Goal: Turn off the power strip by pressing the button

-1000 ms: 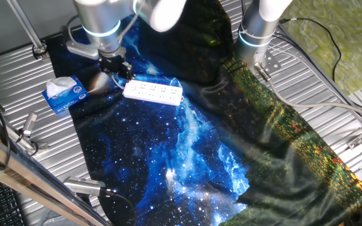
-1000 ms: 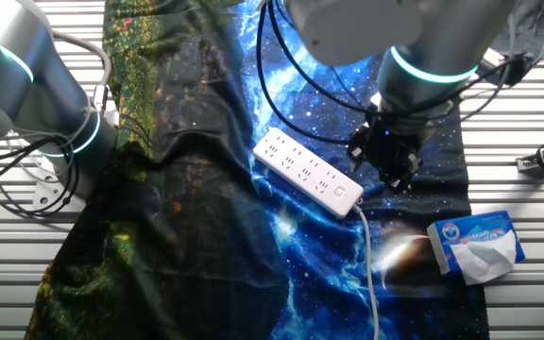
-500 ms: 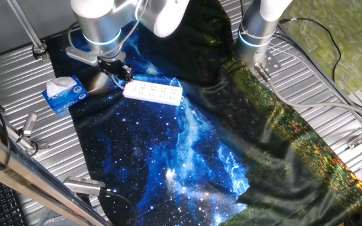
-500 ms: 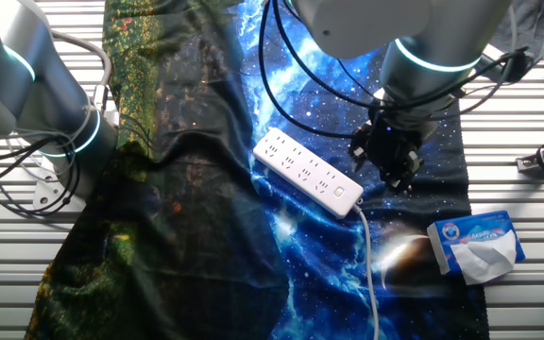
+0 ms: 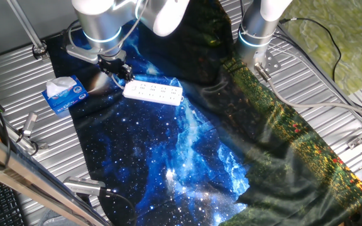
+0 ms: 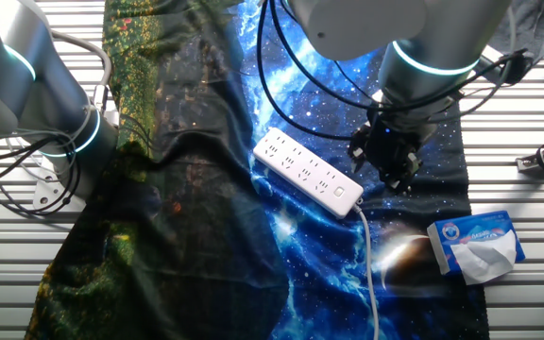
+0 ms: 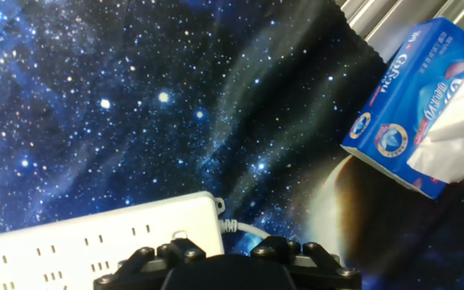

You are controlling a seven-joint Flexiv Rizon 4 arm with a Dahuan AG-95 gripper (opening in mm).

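Note:
The white power strip [image 5: 153, 91] lies flat on the blue starry cloth; it also shows in the other fixed view [image 6: 308, 172] and at the bottom left of the hand view [image 7: 95, 238]. Its small button [image 6: 340, 192] sits at the cord end, and the white cord [image 6: 371, 274] runs off from there. My gripper [image 5: 119, 69] hovers just beside that cord end, off the strip [image 6: 390, 165]. In the hand view only its dark base [image 7: 224, 262] shows, over the strip's corner. No view shows the fingertips clearly.
A blue-and-white tissue pack [image 5: 65, 94] lies on the edge of the starry cloth [image 6: 475, 246] [image 7: 421, 105]. A second arm [image 5: 256, 31] stands at the far side. A dark green cloth [image 5: 281, 132] covers the rest. Metal fixtures [image 5: 27, 129] sit at the table edge.
My arm shifted slightly near the strip's cord end about a second ago; over the last half second nothing has visibly moved.

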